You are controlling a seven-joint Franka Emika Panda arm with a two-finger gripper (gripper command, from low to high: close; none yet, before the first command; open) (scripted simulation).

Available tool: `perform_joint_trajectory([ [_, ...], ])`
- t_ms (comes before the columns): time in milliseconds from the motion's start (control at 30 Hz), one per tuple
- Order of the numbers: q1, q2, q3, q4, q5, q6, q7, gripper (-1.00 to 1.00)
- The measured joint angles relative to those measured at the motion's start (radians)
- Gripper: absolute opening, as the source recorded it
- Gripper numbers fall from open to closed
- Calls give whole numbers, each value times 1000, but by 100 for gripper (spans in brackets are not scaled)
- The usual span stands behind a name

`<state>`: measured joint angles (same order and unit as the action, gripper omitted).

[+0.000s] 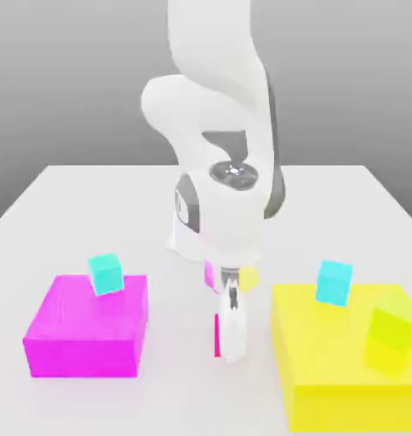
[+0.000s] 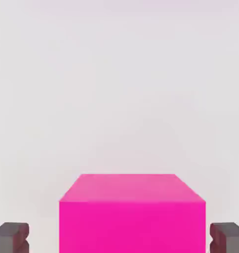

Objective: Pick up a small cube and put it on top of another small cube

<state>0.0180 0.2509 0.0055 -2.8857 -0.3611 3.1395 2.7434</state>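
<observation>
The arm is folded steeply down, its gripper (image 1: 229, 341) pointed at the white table (image 1: 82, 204). The small magenta cube (image 2: 132, 217) is bracketed by the fingers (image 2: 12, 237), contact unclear.

glossy white rounded arm (image 1: 218, 94) — grey joint cap, dark grey finger pads (image 2: 13, 236).

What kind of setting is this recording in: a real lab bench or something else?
Most likely a simulated tabletop: a plain white table against an empty grey backdrop, flat-coloured blocks such as the large magenta block and large yellow block, and a smooth white robot arm rendered without wear.
</observation>
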Motion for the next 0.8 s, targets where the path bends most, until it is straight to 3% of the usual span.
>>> perform_joint_trajectory([
  [167, 4, 2, -4, 0, 2, 3, -1, -100],
  [300, -62, -47, 64, 1, 36, -39, -39, -100],
  [567, -174, -161, 219, -14, 216, -132, -179, -100],
  [800, -159, -254, 254, -39, 366, -203, -277, -100],
])
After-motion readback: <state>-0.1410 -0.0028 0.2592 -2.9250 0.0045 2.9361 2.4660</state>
